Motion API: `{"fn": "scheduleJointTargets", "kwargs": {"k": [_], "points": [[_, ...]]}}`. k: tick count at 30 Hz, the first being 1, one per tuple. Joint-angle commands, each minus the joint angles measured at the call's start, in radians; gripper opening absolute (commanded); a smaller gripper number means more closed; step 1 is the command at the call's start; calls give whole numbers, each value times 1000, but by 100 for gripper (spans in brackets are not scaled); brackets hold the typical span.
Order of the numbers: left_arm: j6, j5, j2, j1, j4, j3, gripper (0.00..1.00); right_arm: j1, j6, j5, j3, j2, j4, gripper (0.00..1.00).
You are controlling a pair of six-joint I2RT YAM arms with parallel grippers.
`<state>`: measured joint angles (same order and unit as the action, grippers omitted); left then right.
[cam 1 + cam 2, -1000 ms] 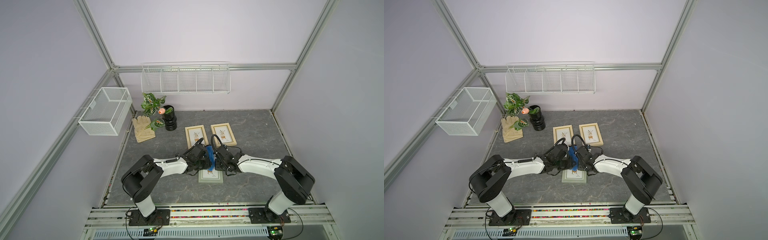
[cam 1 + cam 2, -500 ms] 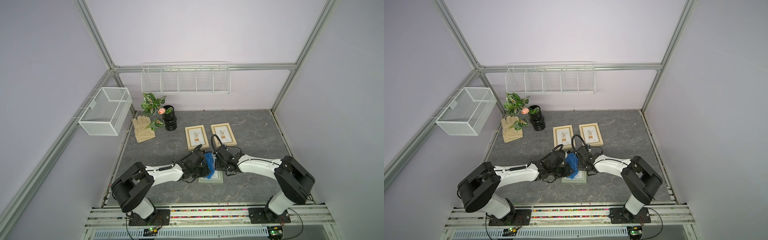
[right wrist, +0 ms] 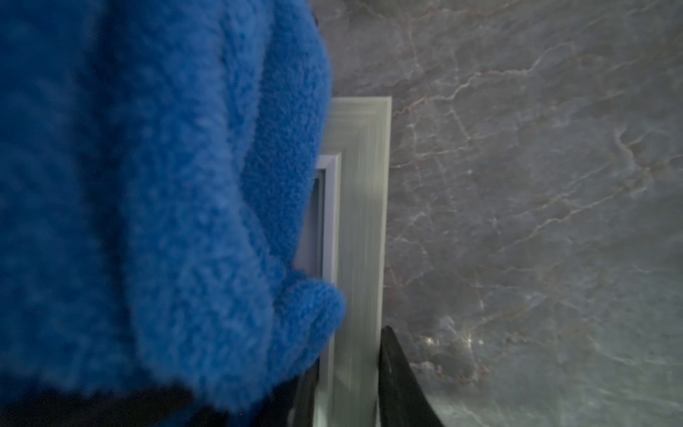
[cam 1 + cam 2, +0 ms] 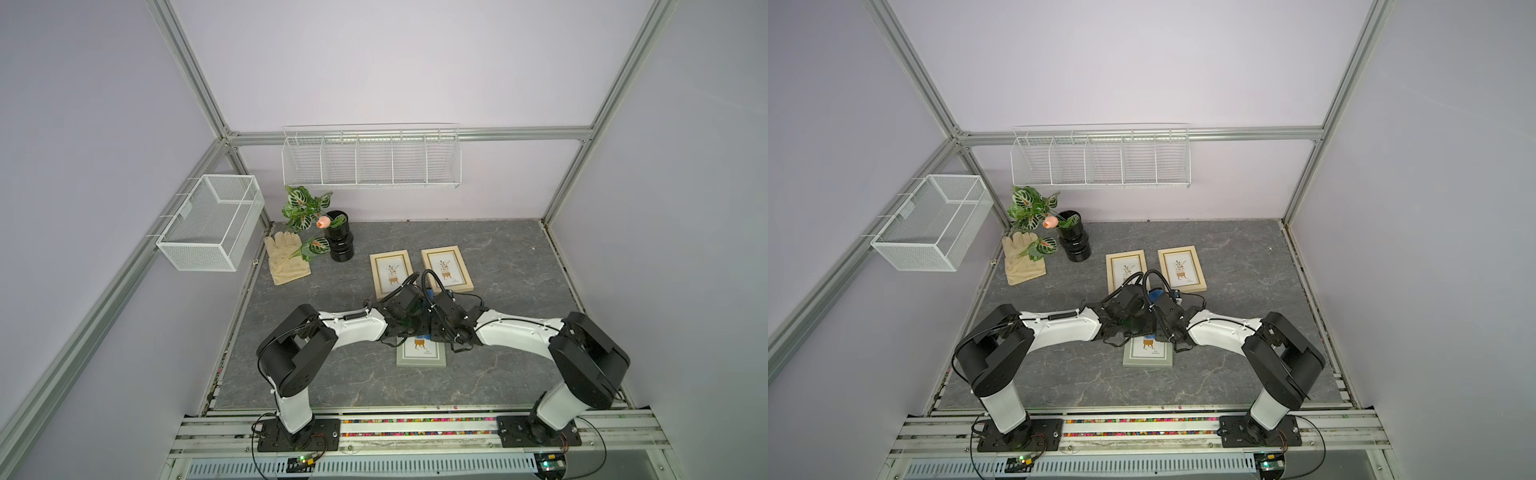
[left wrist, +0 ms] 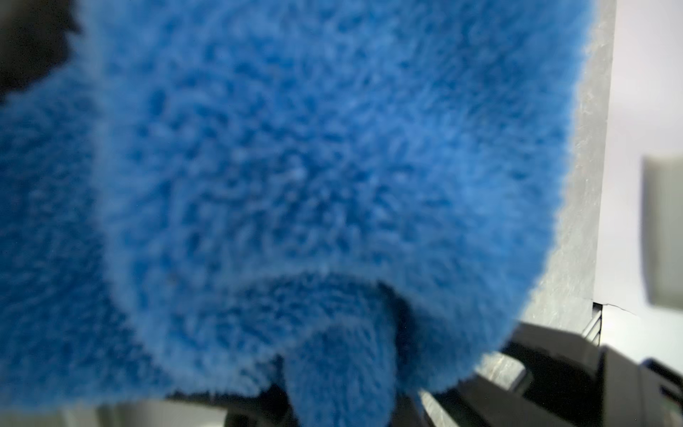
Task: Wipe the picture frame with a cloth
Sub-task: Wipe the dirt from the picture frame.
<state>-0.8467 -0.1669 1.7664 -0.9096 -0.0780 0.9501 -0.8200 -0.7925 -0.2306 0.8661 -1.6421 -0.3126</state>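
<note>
Right wrist, cloth (image 3: 166,203) over frame (image 3: 364,222); both top views, barely seen

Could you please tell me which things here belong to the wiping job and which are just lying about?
Part of the job:
blue cloth
grey frame, under both arms

Just lying about:
wooden frames
beige glove
black vase with plant
wire basket
wire shelf

Plush cloth (image 5: 295,185), brushed frame (image 3: 364,222).
Deep fuzzy microfibre pile; matt, finely streaked grey moulding; marbled, faintly glossy table (image 3: 517,185).
</note>
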Motion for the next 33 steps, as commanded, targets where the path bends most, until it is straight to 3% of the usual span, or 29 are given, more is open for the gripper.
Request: {"fn": "scheduleJointTargets", "kwargs": {"k": [1, 6, 12, 18, 20, 22, 27, 33], "points": [[-56, 14, -88, -42, -68, -117, 0, -7, 3, 25, -24, -30, -99, 19], [-68, 57, -194, -32, -128, -213, 0, -7, 8, 26, -8, -52, -92, 19], [21, 23, -63, 73, -102, -68, 0, -7, 3, 31, -11, -43, -89, 19], [10, -14, 54, 45, -74, 62, 0, -4, -2, 14, -31, -15, -103, 19], [24, 59, 16, -10, -144, 59, 0, 6, -8, 25, -47, -6, -89, 19], [-3, 52, -41, -32, -142, -4, 0, 25, -14, 57, -68, -4, -53, 19], [-64, 79, -231, -35, -140, -194, 0, 46, 7, 60, -34, -41, -49, 19], [-12, 194, -497, -25, -194, -271, 0, 76, 51, 60, 52, -104, -48, 19]]}}
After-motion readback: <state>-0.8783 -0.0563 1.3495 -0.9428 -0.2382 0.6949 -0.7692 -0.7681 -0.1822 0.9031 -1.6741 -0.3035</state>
